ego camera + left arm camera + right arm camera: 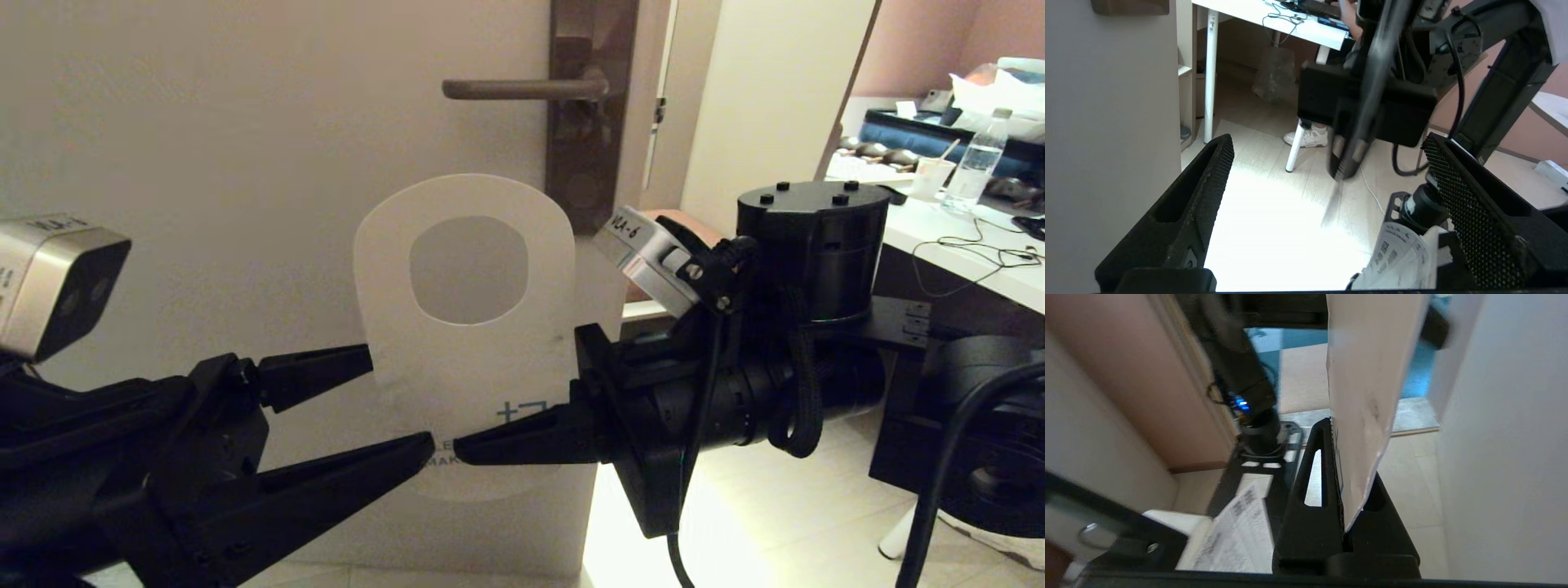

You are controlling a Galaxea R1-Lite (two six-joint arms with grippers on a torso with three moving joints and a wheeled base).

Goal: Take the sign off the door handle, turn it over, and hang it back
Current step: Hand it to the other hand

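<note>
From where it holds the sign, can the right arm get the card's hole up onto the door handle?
Probably yes. The right gripper is shut on the sign, which hangs below the door handle. The lever's free end is bare, and the left gripper stands open, off the card.

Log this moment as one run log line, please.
sign: flat pale grey-white card hanger off dark bronze lever door handle | right pincer: shut on its edge | left pincer: open, beside it | rehang: not done
</note>
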